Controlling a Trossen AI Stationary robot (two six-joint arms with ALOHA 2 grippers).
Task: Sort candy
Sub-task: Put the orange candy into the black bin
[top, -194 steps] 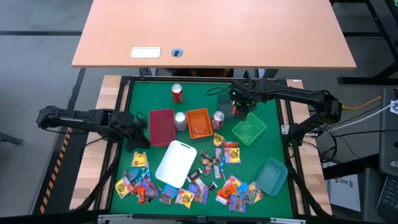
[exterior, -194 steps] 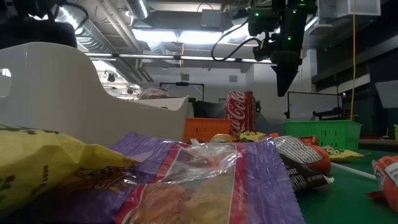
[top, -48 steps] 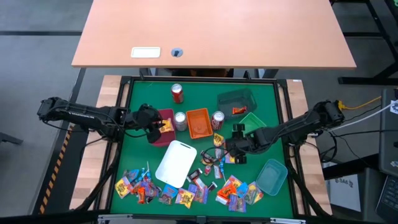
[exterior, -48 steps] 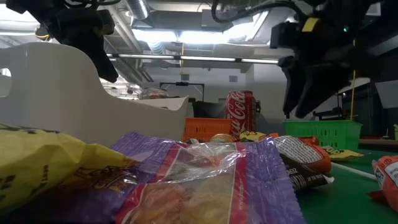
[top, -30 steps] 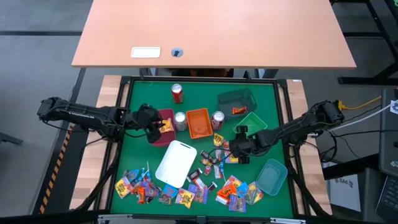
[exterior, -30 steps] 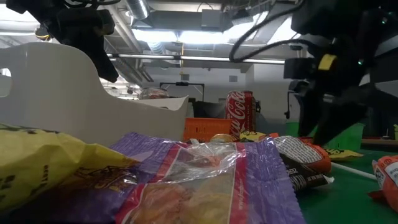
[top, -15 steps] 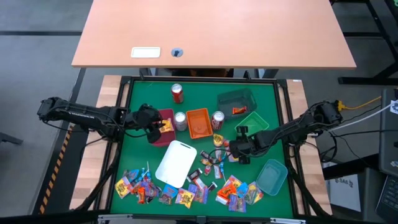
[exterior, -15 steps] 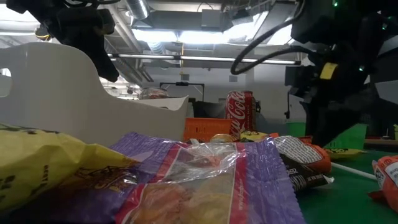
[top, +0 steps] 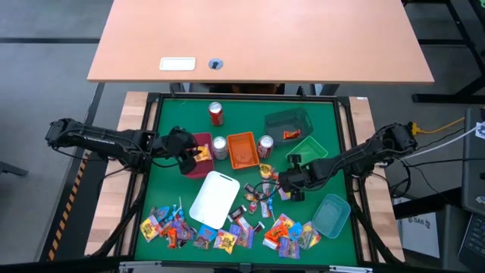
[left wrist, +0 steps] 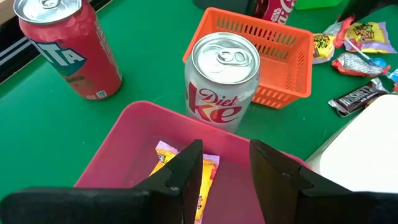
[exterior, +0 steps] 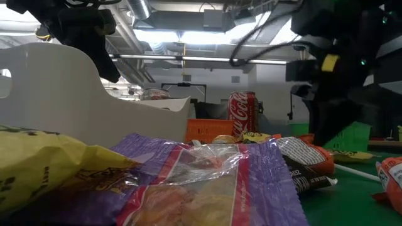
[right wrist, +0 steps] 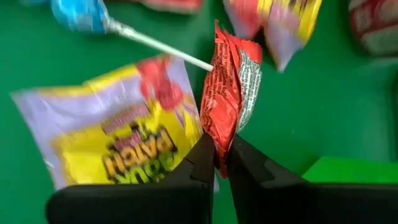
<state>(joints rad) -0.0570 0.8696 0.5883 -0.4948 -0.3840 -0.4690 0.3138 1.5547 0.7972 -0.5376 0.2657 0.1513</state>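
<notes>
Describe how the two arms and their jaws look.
Both are slim, dark, jointed arms with black cables running along them. The left gripper and right gripper each end in two flat, matte black jaws. A yellow marking shows on the right arm in the low view.

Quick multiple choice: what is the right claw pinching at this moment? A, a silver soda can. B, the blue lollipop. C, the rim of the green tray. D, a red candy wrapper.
D: in the right wrist view the right claw is shut on a red candy wrapper standing on edge between its fingers, while the blue lollipop lies apart on the green mat.
</notes>
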